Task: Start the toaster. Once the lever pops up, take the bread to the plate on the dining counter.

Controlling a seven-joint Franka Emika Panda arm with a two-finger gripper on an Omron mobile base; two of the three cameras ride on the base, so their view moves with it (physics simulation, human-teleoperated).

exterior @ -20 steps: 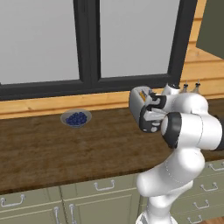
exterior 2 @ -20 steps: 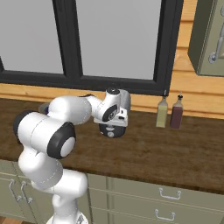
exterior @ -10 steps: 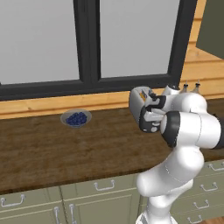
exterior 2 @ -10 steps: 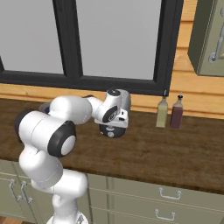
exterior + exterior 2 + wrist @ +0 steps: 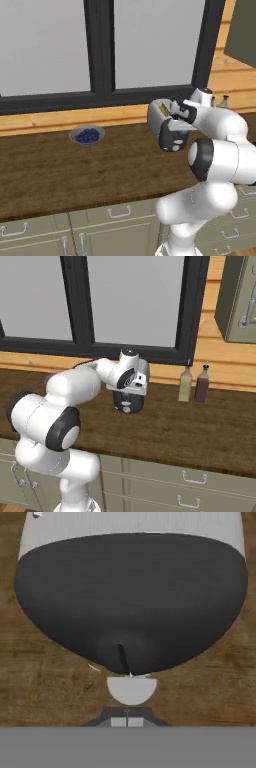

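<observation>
Claw (image 5: 127,722) closed at toaster (image 5: 131,597) lever (image 5: 131,690)

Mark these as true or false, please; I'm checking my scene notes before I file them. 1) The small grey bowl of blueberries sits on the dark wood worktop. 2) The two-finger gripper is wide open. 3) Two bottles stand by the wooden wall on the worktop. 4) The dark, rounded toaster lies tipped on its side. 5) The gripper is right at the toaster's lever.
1) True: the small grey bowl of blueberries sits on the dark wood worktop.
2) False: the two-finger gripper is shut, its tips together.
3) True: two bottles stand by the wooden wall.
4) False: the dark, rounded toaster stands upright.
5) True: the hand view shows it just behind the pale lever.
</observation>
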